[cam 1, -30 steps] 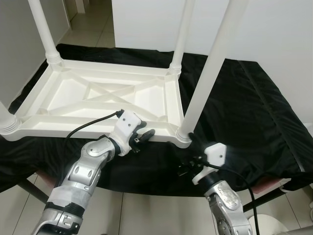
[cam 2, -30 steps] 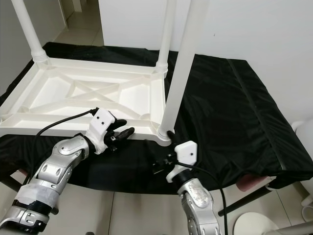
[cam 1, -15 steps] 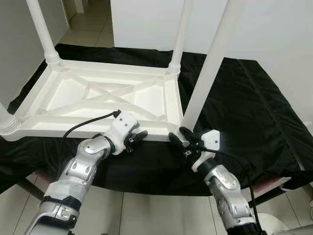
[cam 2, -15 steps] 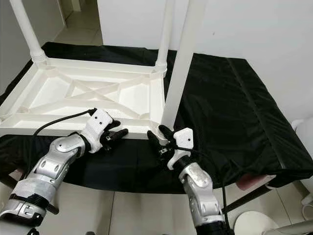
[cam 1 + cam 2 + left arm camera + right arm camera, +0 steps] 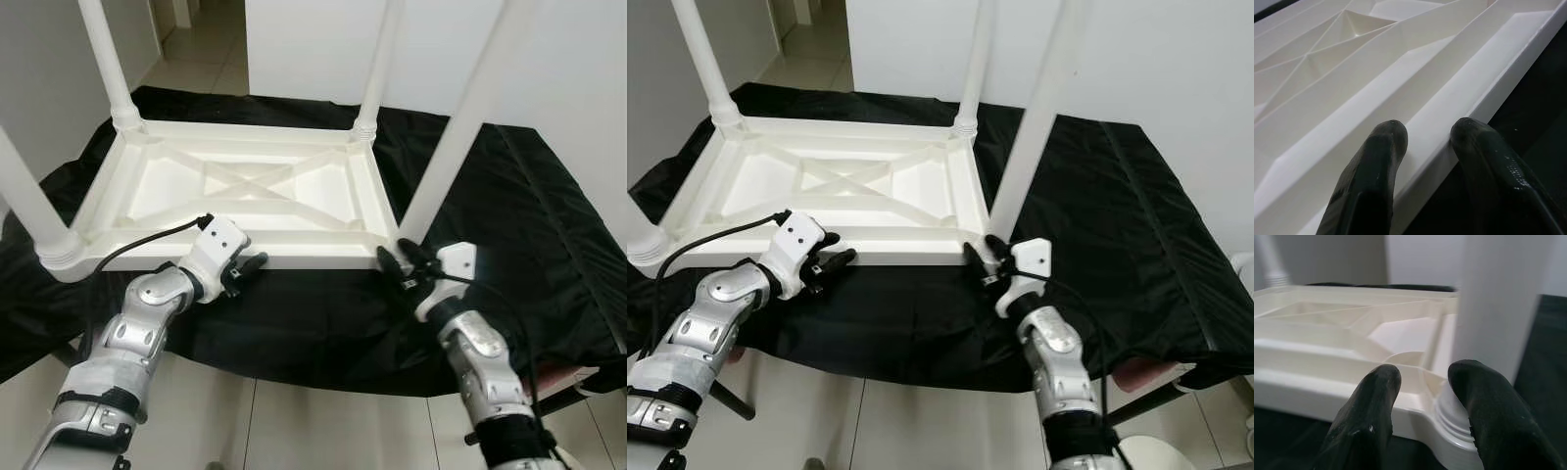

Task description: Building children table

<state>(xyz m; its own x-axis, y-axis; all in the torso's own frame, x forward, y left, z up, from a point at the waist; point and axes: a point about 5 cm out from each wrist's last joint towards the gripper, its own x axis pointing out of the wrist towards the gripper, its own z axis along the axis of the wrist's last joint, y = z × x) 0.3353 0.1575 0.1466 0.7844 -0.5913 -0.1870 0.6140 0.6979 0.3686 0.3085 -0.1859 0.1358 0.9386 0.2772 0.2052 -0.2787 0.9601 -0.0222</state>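
Children table upside down on black cloth. Your right end effector has closed in from the front, fingers parted round near-right leg base. Left end effector open, straddling front rim. Lift or flip looks next.

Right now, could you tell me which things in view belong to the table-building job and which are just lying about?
Job:
- white table, upside down, legs up
- near right leg
- left gripper
- right gripper

Lying about:
- black cloth
- tiled floor
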